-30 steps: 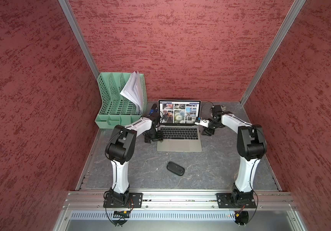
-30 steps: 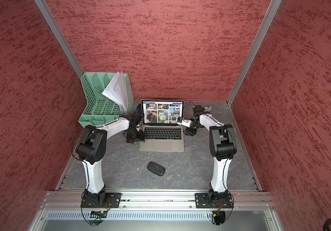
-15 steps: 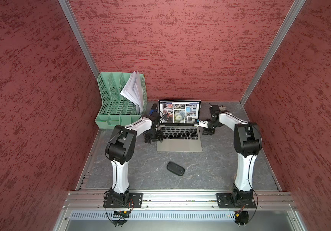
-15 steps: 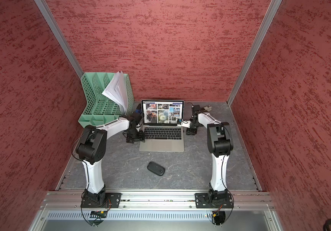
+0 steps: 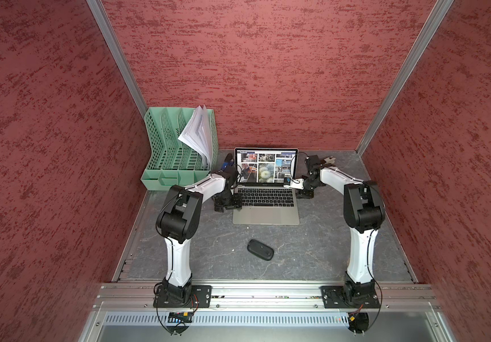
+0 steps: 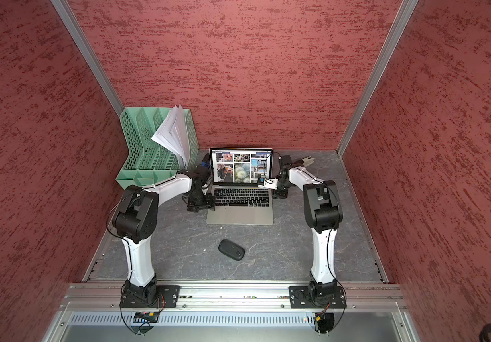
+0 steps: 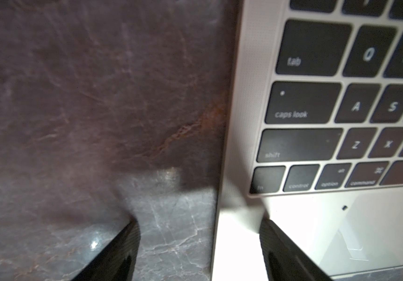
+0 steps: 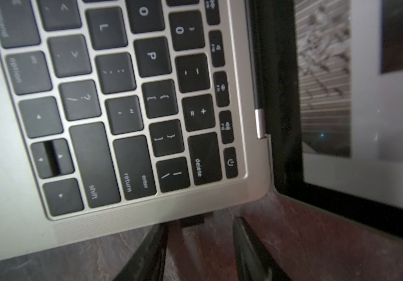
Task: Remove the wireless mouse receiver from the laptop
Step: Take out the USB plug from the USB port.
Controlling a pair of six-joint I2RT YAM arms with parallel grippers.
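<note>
Two fingers of my right gripper point(image 8: 201, 222) have drawn closer yet stay apart, flanking the wireless mouse receiver point(image 8: 192, 222), still plugged into the laptop point(image 8: 13, 170) near the back edge of the bench point(image 5: 321, 254), so no grip yet.

File rack point(image 5: 167, 157) stands near the laptop's point(image 5: 266, 214) left; mouse point(image 5: 260, 249) lies well in front, open tabletop point(image 5: 217, 239) between.

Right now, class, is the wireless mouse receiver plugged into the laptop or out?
Plugged in: the receiver juts from the laptop's side edge.
</note>
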